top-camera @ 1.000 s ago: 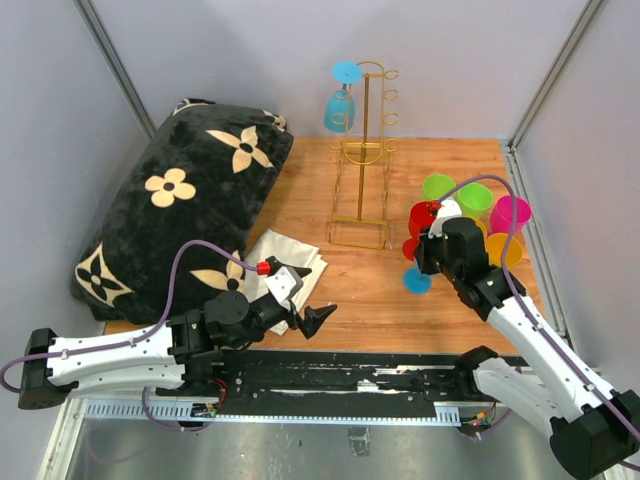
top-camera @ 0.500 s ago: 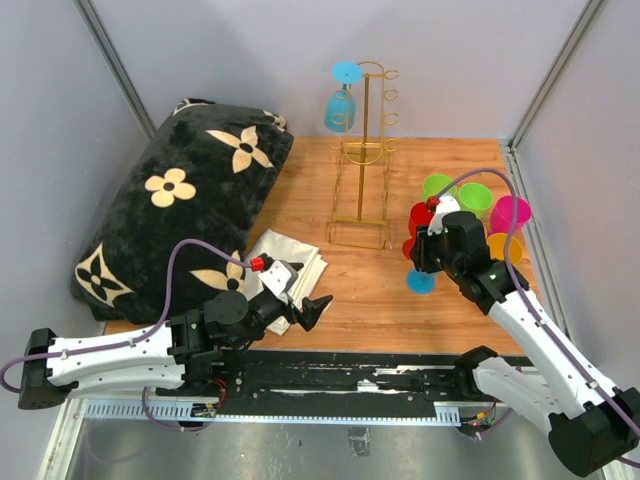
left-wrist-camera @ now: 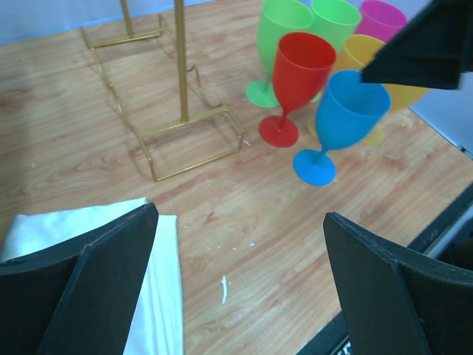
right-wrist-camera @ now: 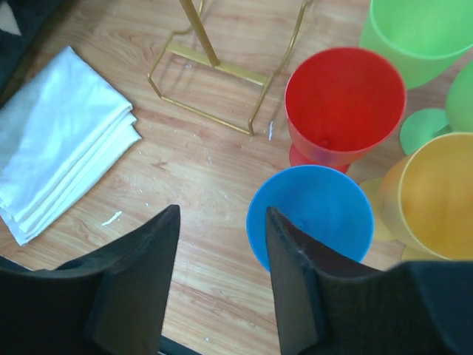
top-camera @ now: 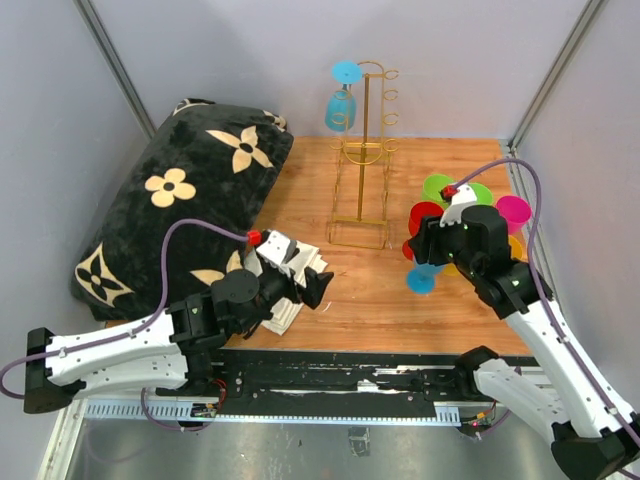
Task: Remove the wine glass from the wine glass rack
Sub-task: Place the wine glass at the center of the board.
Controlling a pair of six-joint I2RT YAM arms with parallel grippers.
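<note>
Right claw [right-wrist-camera: 222, 218] spread and empty just beside the upright blue glass [right-wrist-camera: 314, 211] on the table [right-wrist-camera: 214, 159]; left claw [left-wrist-camera: 240, 216] spread wide.

Finding: no legible text, label, brand mark, number or sign in any view.

Surfaces checked:
- wine glass rack [top-camera: 364, 150], upper centre of the overhead view: bare gold wire, unmarked.
- wine glass [top-camera: 339, 110] hanging on it: plain blue.
- standing glasses [left-wrist-camera: 301, 63] at right on the table [top-camera: 300, 190]: plain colours, unmarked.
- folded cloth [right-wrist-camera: 63, 140]: plain white.
- pillow [top-camera: 180, 200], upper left: cream flower and star shapes only, no lettering.
- left arm [top-camera: 110, 355] and right arm [top-camera: 540, 330]: any marking on the casings is too small to make out.
</note>
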